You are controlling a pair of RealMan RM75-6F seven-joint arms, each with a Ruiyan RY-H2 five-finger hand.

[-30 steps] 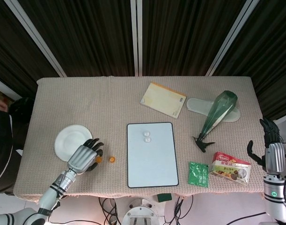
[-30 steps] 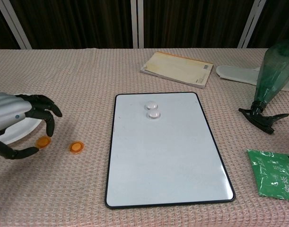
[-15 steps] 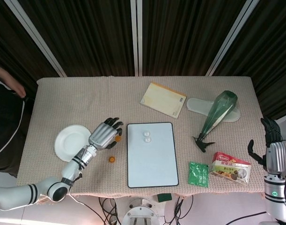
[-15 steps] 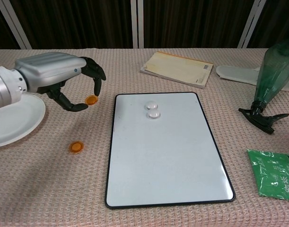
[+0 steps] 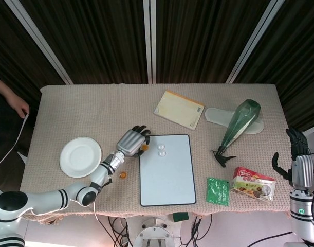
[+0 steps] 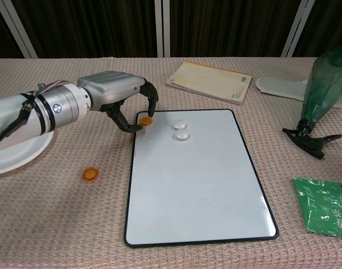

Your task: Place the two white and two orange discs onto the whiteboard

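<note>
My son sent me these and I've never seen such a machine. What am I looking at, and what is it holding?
It is a robot with two arms ending in mechanical hands, seated at a table. One picture looks down from its head, the other forward from its chest. Its left hand pinches a small orange disc over the corner of a whiteboard, where two white discs already lie. Another orange disc waits on the cloth. Its right hand hangs empty at the table's edge. Also there: a plate, a notebook, a green spray bottle and snack packets.
</note>
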